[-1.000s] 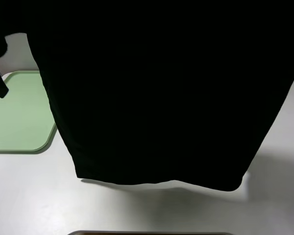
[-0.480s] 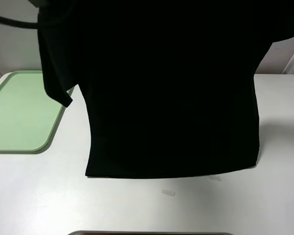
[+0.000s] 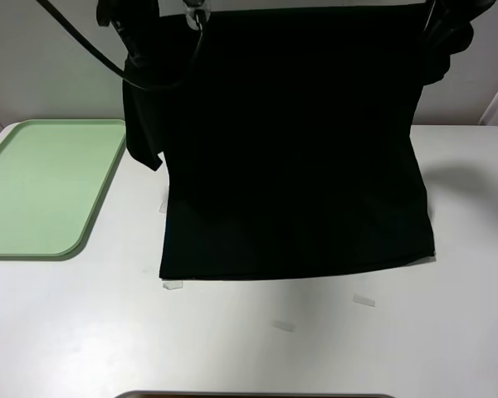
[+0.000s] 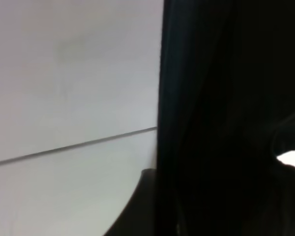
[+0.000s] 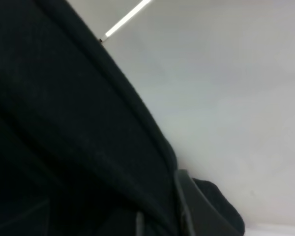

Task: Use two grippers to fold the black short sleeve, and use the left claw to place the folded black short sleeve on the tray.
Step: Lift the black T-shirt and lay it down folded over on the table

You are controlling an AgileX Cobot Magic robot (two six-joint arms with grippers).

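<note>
The black short sleeve (image 3: pixel 295 166) hangs spread out like a sheet in the exterior view, its top edge at the frame's top and its hem resting on the white table (image 3: pixel 249 348). One sleeve dangles at the left (image 3: pixel 141 124). My left gripper (image 3: pixel 193 12) holds the top left corner and my right gripper (image 3: pixel 436 16) the top right corner; both are mostly cut off by the frame. Black cloth fills much of the left wrist view (image 4: pixel 226 118) and the right wrist view (image 5: pixel 64 147). The light green tray (image 3: pixel 41 182) lies empty at the left.
Small bits of tape lie on the table in front of the hem (image 3: pixel 363 300) and near its left corner (image 3: pixel 173 285). A black cable (image 3: pixel 83 41) runs down from the upper left. A dark edge (image 3: pixel 249 395) shows at the table's front.
The shirt has moved back, away from the camera. It filled most of the view one second ago; now it hangs farther back with its hem on the table, and the tray is uncovered.
</note>
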